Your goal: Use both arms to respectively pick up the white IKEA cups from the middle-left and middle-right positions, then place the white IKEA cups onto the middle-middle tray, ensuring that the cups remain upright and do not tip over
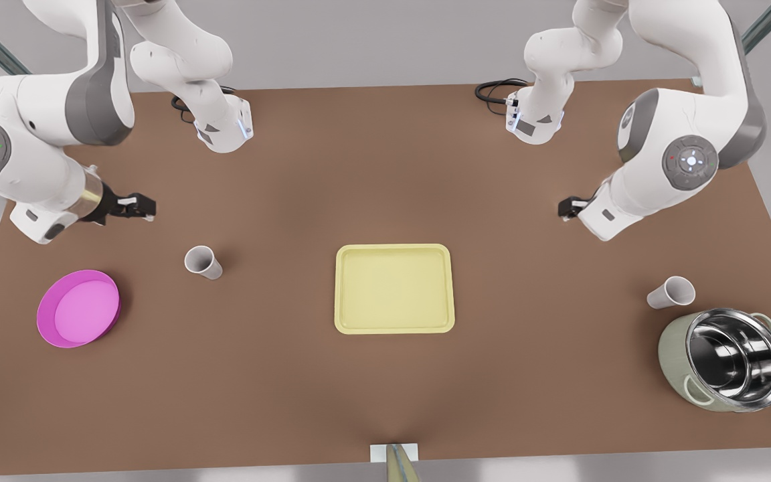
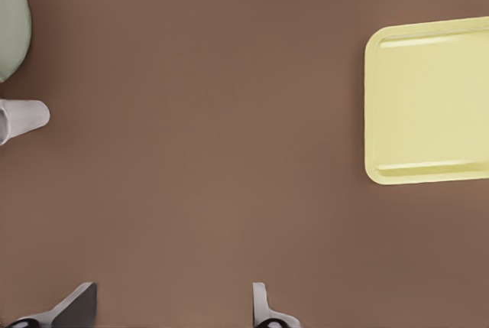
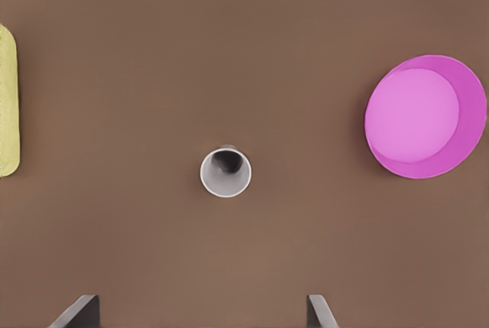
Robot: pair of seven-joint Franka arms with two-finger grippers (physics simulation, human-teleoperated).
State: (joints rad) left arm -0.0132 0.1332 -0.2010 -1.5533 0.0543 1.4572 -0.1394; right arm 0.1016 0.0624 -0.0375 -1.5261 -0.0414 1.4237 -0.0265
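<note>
Nothing is done yet: the tray (image 1: 394,288) sits bare mid-table, one cup (image 1: 203,262) upright to its left, the other cup (image 1: 671,292) far right beside the pot (image 1: 724,359). Farther back, the right gripper (image 1: 136,205) and left gripper (image 1: 567,207) hover, both spread wide and empty.

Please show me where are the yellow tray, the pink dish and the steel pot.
tray (image 1: 394,288): front view, bare floor.
pink dish (image 1: 80,310): front view, inner floor.
steel pot (image 1: 733,355): front view, shiny inside wall.
</note>
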